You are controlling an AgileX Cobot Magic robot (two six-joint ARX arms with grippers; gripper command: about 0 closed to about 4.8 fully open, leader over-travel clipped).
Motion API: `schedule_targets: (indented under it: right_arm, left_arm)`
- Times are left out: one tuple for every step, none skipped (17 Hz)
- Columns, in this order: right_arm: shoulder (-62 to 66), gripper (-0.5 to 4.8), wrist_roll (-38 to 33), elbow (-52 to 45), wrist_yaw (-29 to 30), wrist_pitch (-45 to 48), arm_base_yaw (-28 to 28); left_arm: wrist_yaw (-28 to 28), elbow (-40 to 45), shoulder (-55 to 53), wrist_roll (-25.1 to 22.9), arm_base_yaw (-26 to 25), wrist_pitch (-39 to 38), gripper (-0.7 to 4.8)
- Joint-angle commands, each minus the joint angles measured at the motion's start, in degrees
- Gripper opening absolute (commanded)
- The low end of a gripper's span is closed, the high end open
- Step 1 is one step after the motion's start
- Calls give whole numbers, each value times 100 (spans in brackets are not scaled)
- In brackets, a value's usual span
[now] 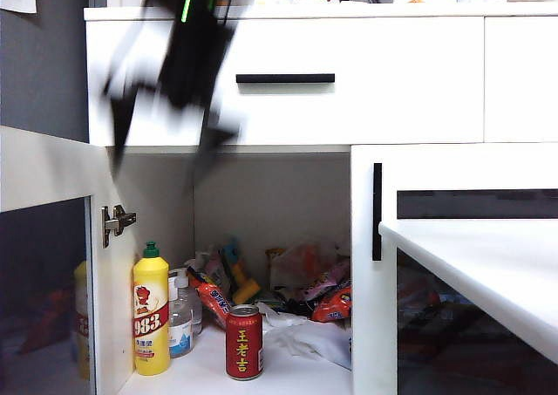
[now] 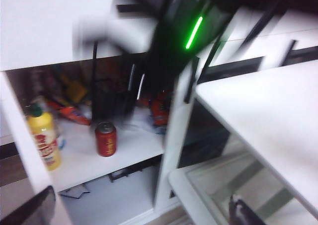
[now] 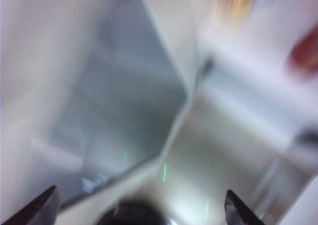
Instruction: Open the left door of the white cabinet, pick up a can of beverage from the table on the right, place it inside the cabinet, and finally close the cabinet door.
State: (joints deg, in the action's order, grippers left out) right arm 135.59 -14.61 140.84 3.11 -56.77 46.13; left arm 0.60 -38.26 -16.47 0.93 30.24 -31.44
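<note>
1. Can of beverage (image 1: 244,341) stands upright on the white cabinet (image 1: 288,81) floor, just beside a yellow bottle (image 1: 151,312); the left door (image 1: 44,264) hangs open
2. Judged light, rigid, smooth and easily dented, it would best be pinched across mid-body
3. Exterior view shows a blurred right end effector (image 1: 166,151), spread and empty, above the can
4. Left wrist view adds the tabletop (image 2: 263,120) and the left end effector (image 2: 144,212), fingertips spread, holding nothing

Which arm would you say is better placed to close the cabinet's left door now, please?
Probably the right: its open tool hangs just above the swung-open left door, whose glass fills its wrist view. The left tool, also open, sits back from the cabinet. The can already stands inside.
</note>
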Motion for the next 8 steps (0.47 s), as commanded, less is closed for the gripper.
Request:
schedule_targets:
  right_arm:
    - [-1300, 426, 905, 57, -1423, -461, 33]
    - [-1681, 426, 1051, 57, -1613, -629, 33]
    - [-2011, 426, 1084, 57, -1738, -800, 26]
    - [-2365, 426, 1082, 57, -1862, -1025, 17]
    - [-2857, 426, 1080, 57, -1952, -1379, -11]
    - [-3285, 426, 1091, 57, -2177, -1711, -11]
    - [-3681, 426, 1102, 57, -2275, -2009, -11]
    - [-3998, 426, 1099, 57, -2312, -2223, -11]
  left_arm:
    - [94, -33, -2, -7, 2, 122, 479]
    - [90, -33, -4, -17, 2, 138, 479]
    - [74, -31, -4, -28, 2, 157, 479]
    - [74, -31, -7, -66, 2, 170, 479]
    - [66, -31, -9, -98, 2, 142, 479]
    - [59, -31, -9, -101, 2, 136, 479]
    - [52, -31, -9, -98, 2, 138, 479]
    - [52, -31, -9, -98, 2, 136, 459]
